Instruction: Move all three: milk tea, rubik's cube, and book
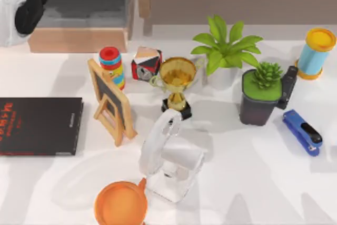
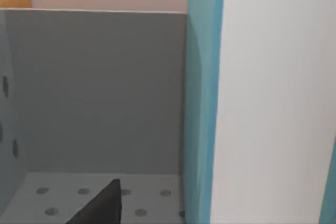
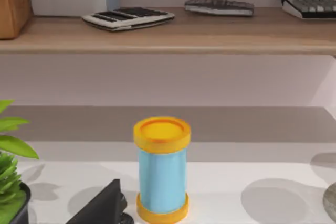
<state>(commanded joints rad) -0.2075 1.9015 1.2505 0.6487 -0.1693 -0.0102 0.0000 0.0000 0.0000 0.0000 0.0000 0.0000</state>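
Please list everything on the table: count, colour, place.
book: 1, black, left edge
chalkboard: 1, wood-framed, beside book
ring stack: 1, red-blue-yellow, behind chalkboard
patterned cube: 1, red-black-white, back centre
trophy: 1, gold, centre
leafy plant: 1, green, back right
succulent: 1, green, dark pot, right
canister: 1, blue-yellow, far right
stapler: 1, blue, right
fan: 1, white, front centre
cup: 1, orange, front
left gripper: 1, dark, at grey bin
right gripper: 1, dark, facing canister

The book [image 1: 39, 126] lies flat left of the chalkboard [image 1: 109, 100].
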